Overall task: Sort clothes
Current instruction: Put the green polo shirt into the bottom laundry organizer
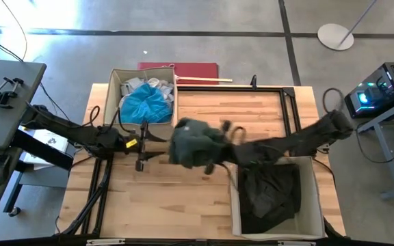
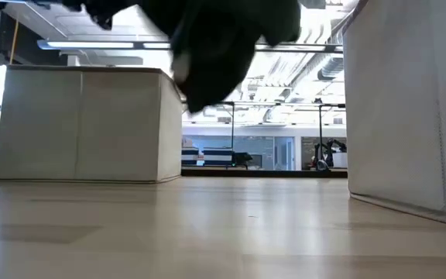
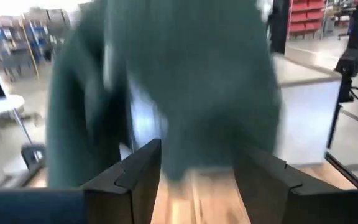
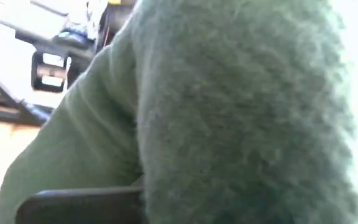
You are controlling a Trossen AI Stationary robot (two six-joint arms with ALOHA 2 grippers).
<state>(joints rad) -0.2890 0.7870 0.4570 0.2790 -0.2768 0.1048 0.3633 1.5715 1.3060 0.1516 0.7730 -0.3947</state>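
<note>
We are seeing dark green garment hanging bunched above worktop centre, clear of surface. Right end effector is gripping it; garment is filling right wrist view. Left end effector is sitting just beside garment, toward left edge, fingers standing apart, empty. Bright blue garment is lying in beige box at far edge. Black clothes are lying in beige box at near right corner.
</note>
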